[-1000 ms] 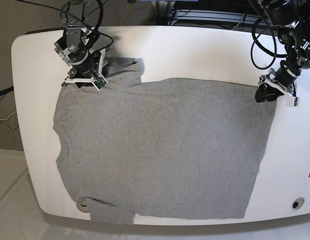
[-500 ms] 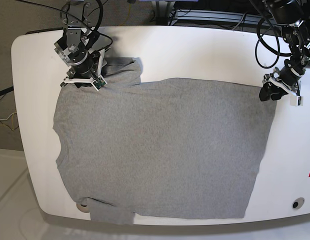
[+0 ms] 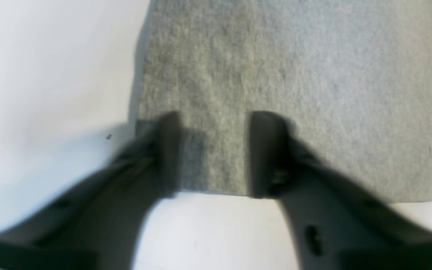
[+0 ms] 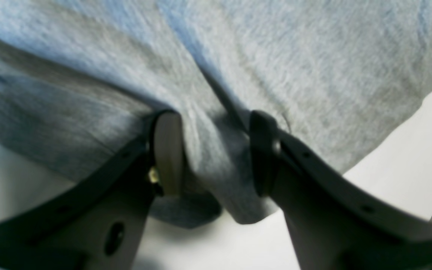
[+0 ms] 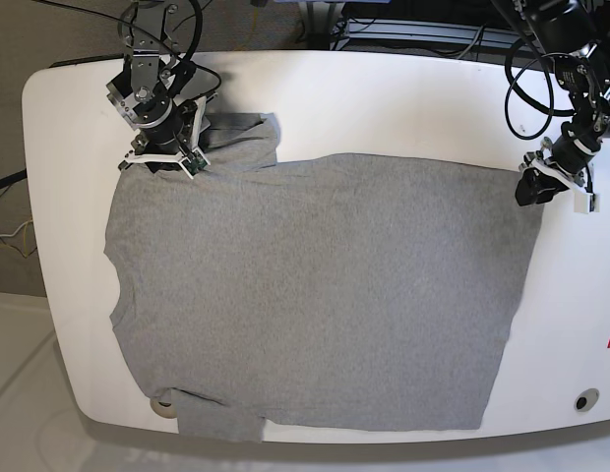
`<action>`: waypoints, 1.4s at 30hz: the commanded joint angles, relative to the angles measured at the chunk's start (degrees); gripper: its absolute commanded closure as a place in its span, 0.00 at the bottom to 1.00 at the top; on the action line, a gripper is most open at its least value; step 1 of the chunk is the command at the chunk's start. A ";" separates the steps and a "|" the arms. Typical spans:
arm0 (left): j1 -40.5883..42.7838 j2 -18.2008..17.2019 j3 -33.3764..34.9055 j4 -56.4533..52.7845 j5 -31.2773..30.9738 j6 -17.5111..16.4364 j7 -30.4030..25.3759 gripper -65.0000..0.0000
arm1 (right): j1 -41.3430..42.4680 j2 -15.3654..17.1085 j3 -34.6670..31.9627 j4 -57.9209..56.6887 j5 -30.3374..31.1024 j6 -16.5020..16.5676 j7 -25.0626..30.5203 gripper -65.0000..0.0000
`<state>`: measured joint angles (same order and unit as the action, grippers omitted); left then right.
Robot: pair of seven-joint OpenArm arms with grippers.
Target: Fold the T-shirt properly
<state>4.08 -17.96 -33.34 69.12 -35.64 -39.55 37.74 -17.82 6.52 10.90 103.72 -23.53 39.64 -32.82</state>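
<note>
T-shirt (image 5: 315,295): we see it spread flat on the table (image 5: 403,98).
Left gripper (image 3: 212,150): fingers apart, straddling the shirt's hem corner.
Right gripper (image 4: 214,153): parted around bunched sleeve cloth.

Two-arm pose, overhead and wrist views. Right arm, at the far left of the base view: wrist bent downward, right gripper (image 5: 167,157) pointing toward the near side, its jaws apart with a raised fold of grey cloth standing between the two fingers (image 4: 167,153). Left arm, at the far right of the base view: reaching down from the far side, left gripper (image 5: 537,189) low, its dark jaws parted and straddling a cloth edge.
</note>
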 commanded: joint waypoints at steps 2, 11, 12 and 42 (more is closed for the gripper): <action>-1.20 -1.12 -0.51 0.60 -1.29 -0.45 -0.79 0.91 | 0.09 0.41 0.29 0.47 -0.22 0.36 -0.60 0.59; -0.77 -0.59 -3.05 1.91 -2.40 -0.45 -3.05 0.51 | -0.01 0.51 0.12 0.56 0.49 0.36 -0.34 0.59; -0.44 -0.59 -3.81 2.16 -3.21 -0.45 -3.02 0.52 | 0.05 0.43 0.16 0.87 0.80 0.36 -0.20 0.59; 0.27 0.27 -3.48 1.90 -4.05 -0.45 -2.51 0.64 | -0.34 0.37 0.40 0.97 1.11 0.36 -1.76 0.56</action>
<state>4.78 -16.69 -36.60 70.28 -38.76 -39.53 36.45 -18.00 6.50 10.94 103.98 -22.15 39.66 -33.50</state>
